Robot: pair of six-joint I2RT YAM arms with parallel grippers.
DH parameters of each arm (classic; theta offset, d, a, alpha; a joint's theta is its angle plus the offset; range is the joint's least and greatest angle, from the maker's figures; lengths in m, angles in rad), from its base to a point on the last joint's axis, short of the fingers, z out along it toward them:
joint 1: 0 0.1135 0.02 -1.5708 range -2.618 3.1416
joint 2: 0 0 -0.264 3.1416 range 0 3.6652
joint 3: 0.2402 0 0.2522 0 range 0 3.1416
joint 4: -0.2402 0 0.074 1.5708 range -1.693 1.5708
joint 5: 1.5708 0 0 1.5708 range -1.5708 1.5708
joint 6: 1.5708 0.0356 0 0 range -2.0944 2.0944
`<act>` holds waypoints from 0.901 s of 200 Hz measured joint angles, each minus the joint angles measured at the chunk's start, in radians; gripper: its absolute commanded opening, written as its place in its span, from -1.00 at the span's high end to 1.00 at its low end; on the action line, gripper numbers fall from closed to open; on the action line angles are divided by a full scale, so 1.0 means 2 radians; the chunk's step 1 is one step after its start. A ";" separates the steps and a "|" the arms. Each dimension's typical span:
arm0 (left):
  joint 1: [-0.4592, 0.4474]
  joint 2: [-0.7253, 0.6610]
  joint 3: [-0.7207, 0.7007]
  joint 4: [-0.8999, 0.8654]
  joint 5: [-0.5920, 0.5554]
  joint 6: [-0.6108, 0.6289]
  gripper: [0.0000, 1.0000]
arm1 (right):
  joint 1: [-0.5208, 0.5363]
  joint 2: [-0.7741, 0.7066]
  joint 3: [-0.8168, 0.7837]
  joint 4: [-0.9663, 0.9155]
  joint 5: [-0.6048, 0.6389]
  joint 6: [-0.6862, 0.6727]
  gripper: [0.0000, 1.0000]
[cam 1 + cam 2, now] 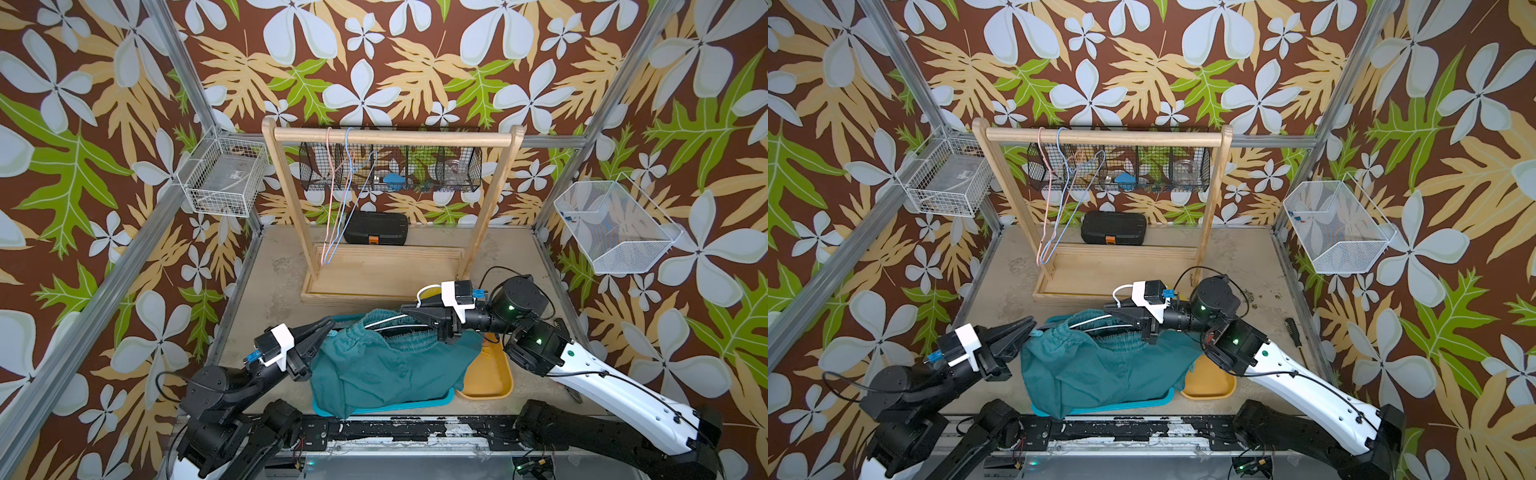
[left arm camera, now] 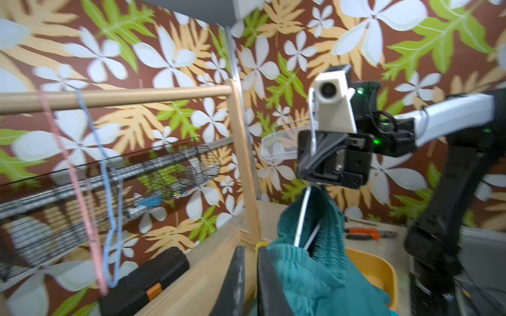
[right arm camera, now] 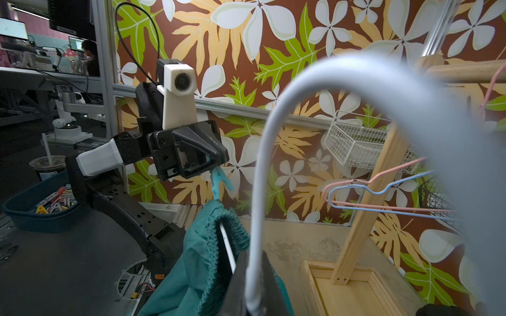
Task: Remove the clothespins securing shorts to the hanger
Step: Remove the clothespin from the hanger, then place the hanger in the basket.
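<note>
L gripper pinches teal clothespin; peg's long axis runs from teal shorts' waistband corner into jaws. R gripper clamps white hanger.

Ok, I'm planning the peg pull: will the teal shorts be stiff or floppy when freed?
Probably floppy: the shorts sag in folds from the hanger onto the tray. Likely light, as thin wire carries them. The waistband may slip along the wire once the peg lets go.
</note>
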 measured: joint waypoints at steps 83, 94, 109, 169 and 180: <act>0.000 -0.001 -0.016 0.046 -0.166 -0.042 1.00 | 0.037 0.101 0.043 0.003 0.071 0.038 1.00; 0.000 0.001 -0.018 0.046 -0.164 -0.047 1.00 | 0.042 0.116 0.050 0.003 0.072 0.043 1.00; 0.000 0.004 -0.022 0.046 -0.158 -0.055 1.00 | 0.042 0.133 0.054 -0.004 0.083 0.055 1.00; 0.000 0.027 -0.043 0.054 -0.109 -0.083 1.00 | -0.034 0.167 -0.019 -0.006 0.074 0.142 1.00; 0.000 0.031 -0.058 0.066 -0.094 -0.097 1.00 | -0.038 0.174 -0.035 -0.001 0.071 0.149 1.00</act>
